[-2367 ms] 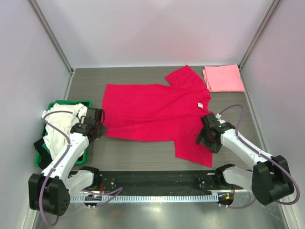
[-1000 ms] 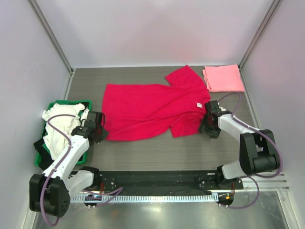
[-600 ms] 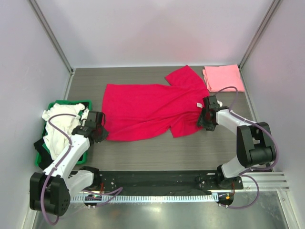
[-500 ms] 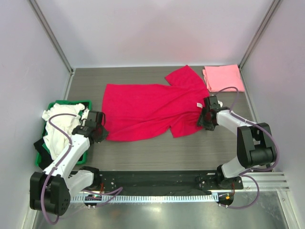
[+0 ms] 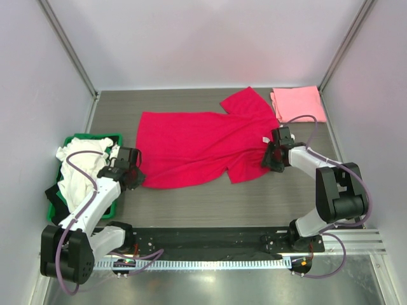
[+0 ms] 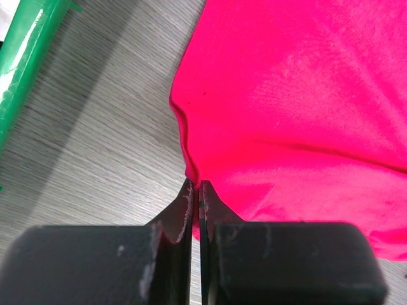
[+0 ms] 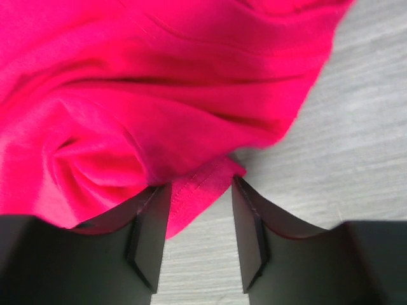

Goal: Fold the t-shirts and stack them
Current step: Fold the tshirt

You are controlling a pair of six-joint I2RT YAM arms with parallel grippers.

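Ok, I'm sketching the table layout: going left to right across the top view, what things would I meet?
green crate → red t-shirt → pink t-shirt

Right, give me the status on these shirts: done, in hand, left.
Done: the pink t-shirt lies folded, far right. In hand: the red t-shirt, spread out, left gripper shut on its hem, right gripper open astride its edge. Left: that fold, the white t-shirt bunched in the green crate, and stacking.

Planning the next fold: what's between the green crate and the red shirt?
Bare table, clear in the left wrist view; the left end effector there pinches the red shirt.
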